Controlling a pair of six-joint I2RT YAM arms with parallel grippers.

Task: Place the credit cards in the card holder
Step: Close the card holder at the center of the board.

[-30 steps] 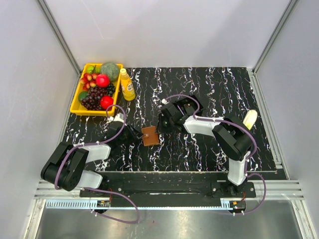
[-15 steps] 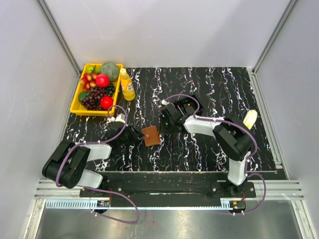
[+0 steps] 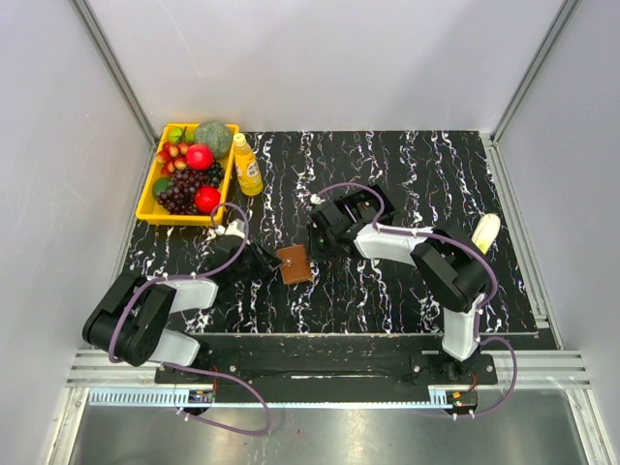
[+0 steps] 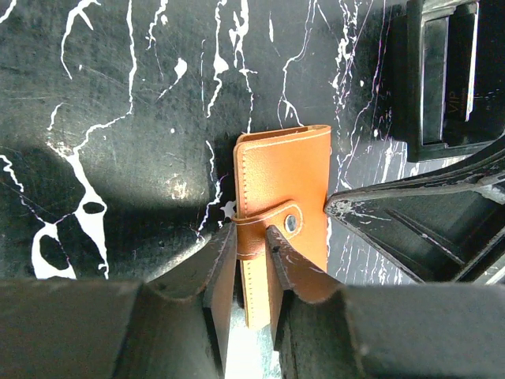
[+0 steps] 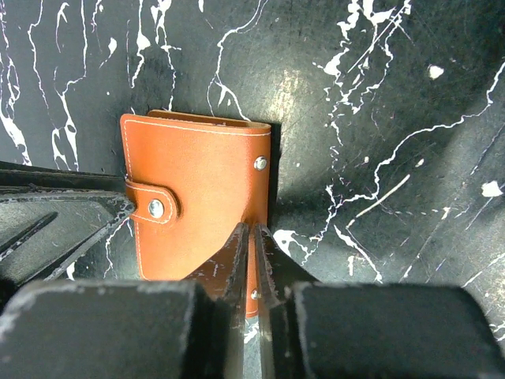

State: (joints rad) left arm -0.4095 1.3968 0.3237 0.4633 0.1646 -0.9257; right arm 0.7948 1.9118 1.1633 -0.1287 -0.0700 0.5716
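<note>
The card holder (image 3: 294, 263) is a brown leather wallet with a snap strap, lying shut on the black marbled table between the two arms. My left gripper (image 4: 251, 241) is shut on its strap edge, which shows between the fingers. From the other side, my right gripper (image 5: 252, 237) pinches the holder's (image 5: 197, 197) snap-studded edge, with a thin strip of leather between its nearly closed fingers. In the top view the left gripper (image 3: 271, 262) and right gripper (image 3: 310, 252) flank the holder. No credit cards show plainly. A black box-like thing (image 4: 446, 79) with faint lettering lies beyond the holder (image 4: 284, 178).
A yellow tray (image 3: 147, 208) of fruit stands at the back left, with a yellow bottle (image 3: 247, 165) beside it. A pale banana-like thing (image 3: 485, 232) lies at the right. White walls close the table on three sides.
The right gripper's jaws have stayed shut on the holder's edge. The holder and the left arm have hardly moved.
</note>
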